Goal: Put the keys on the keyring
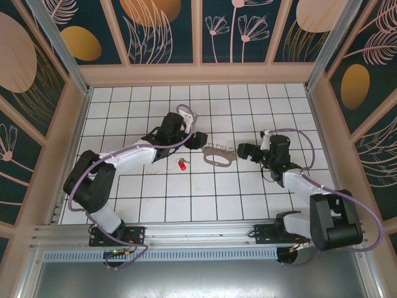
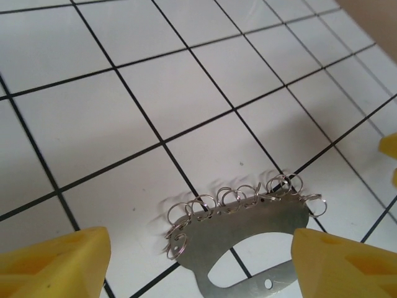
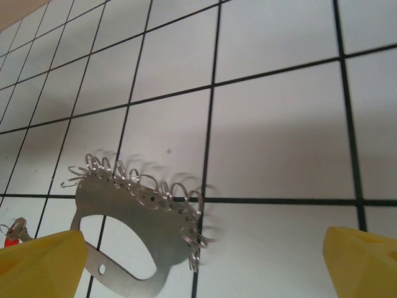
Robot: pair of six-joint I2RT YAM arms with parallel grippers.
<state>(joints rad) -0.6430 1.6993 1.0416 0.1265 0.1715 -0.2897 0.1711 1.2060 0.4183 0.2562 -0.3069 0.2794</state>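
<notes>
Enclosed on the far, left and right sides by painted floral panels [image 1: 161, 28] in tan framing. Floored by a white tiled table [image 1: 248, 102] with black grid lines. Leaves open tiles along the far rows and along the near row ahead of both bases. Closed at the near edge by a metal rail [image 1: 198, 233].

Extends from the near left as the left arm [image 1: 124, 155], elbow close to the left wall, wrist over the table's middle. Extends from the near right as the right arm [image 1: 310, 189], elbow close to the right wall.

Places the left gripper [image 1: 200, 139] at the far-left end of the keyring [image 1: 218, 156]. Shows, from the left wrist, yellow fingers [image 2: 56, 264] spread wide, with the left gripper [image 2: 200, 248] straddling the keyring [image 2: 248, 220] and not clamped on it. Cannot tell whether one finger touches the plate's end.

Places the right gripper [image 1: 245, 151] just beside the keyring's right end. Shows, from the right wrist, yellow fingers [image 3: 43, 261] fully spread, with the right gripper [image 3: 201, 248] gripping nothing and the keyring [image 3: 124, 198] nearer one finger.

Lies flat mid-table as a silvery plate with an oval cut-out and a row of small split rings along one edge.

Rests apart, near-left of the keyring, as the red-headed keys [image 1: 182, 164]. Appears also at the right wrist view's left edge [image 3: 11, 234].
</notes>
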